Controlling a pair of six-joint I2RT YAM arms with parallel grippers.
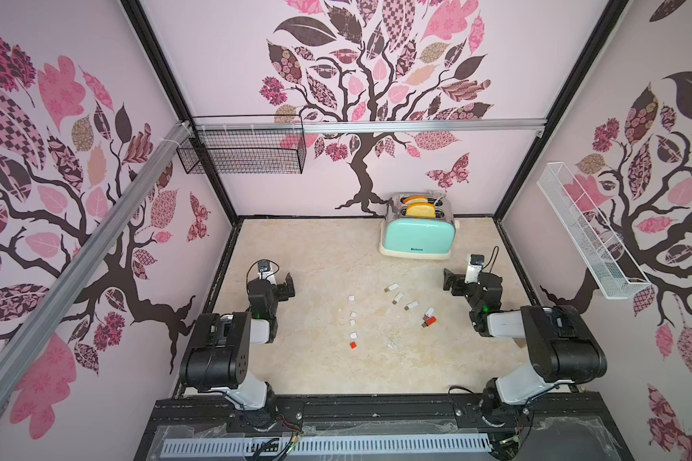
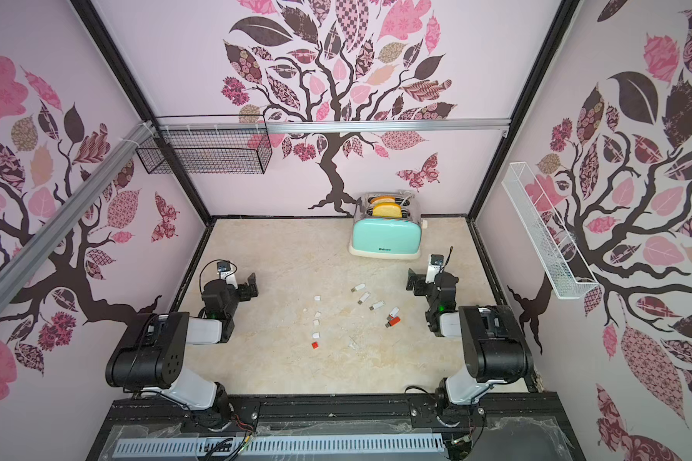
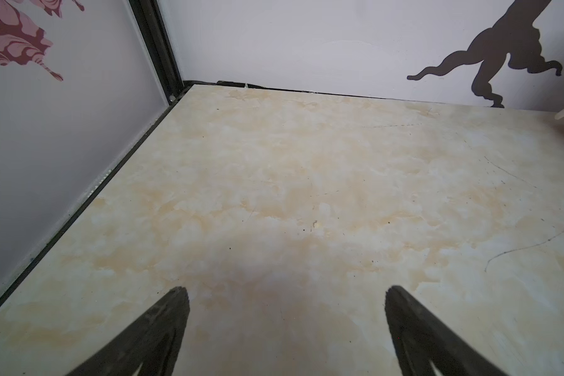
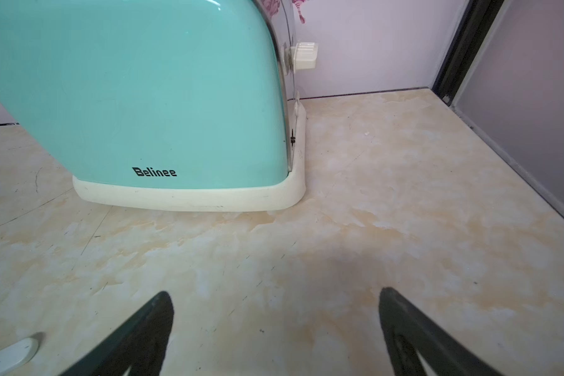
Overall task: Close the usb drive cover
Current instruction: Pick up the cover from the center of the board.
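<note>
Several usb drives lie uncapped in a slanted row right of the table's middle, in both top views: white ones (image 1: 392, 287) (image 2: 359, 287) and a red one (image 1: 429, 321) (image 2: 393, 322). Their loose covers lie in a column to the left: white covers (image 1: 351, 297) (image 2: 317, 297) and a red cover (image 1: 352, 345) (image 2: 315, 345). My left gripper (image 1: 286, 288) (image 3: 287, 293) is open over bare table, left of the covers. My right gripper (image 1: 453, 282) (image 4: 275, 296) is open over bare table, right of the drives. The rounded end of a white usb drive (image 4: 7, 356) shows at the edge of the right wrist view.
A mint toaster (image 1: 418, 233) (image 4: 150, 97) holding bread stands at the back, just ahead of my right gripper. A black wire basket (image 1: 242, 149) hangs on the back wall and a white rack (image 1: 588, 231) on the right wall. Walls close in three sides of the table.
</note>
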